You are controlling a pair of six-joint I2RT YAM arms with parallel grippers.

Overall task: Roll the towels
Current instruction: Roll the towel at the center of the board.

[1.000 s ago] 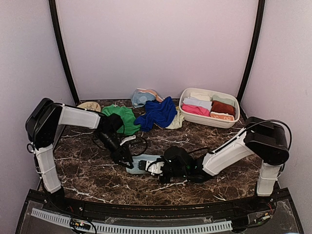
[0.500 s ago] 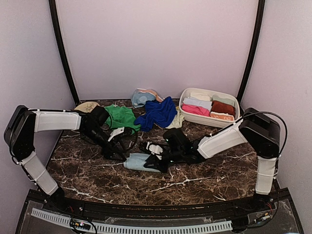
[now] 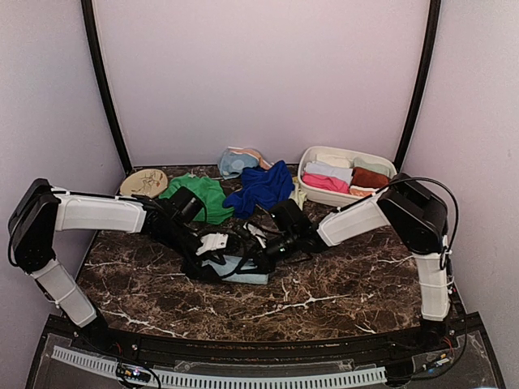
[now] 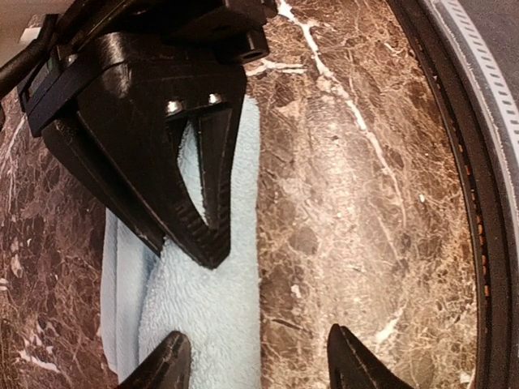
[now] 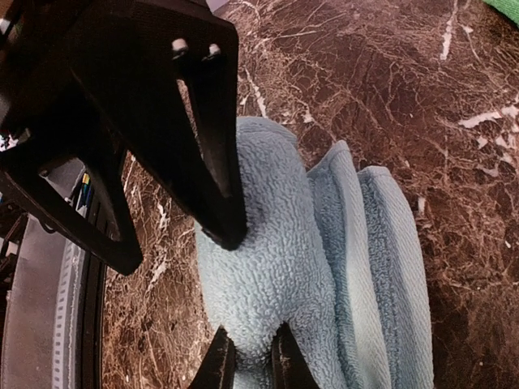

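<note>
A light blue towel (image 3: pixel 246 272) lies partly folded in layers on the marble table, just left of centre. My right gripper (image 5: pixel 251 365) is shut on a raised fold of this towel (image 5: pixel 284 267); in the top view it (image 3: pixel 258 250) comes in from the right. My left gripper (image 4: pixel 258 369) is open and straddles the long edge of the same towel (image 4: pixel 207 308): one fingertip (image 4: pixel 166 361) is over the cloth, the other is over bare marble. Both grippers meet nose to nose over the towel.
Behind lie a green towel (image 3: pixel 203 198), a royal blue towel (image 3: pixel 261 188) and a pale blue and pink one (image 3: pixel 237 160). A white basin (image 3: pixel 345 200) at the back right holds rolled pink, white and rust towels. A tan disc (image 3: pixel 144 181) sits at the back left.
My right wrist has turned almost in place, still holding the fold. My left gripper has turned almost in place over the towel, its jaws narrowing slightly.
</note>
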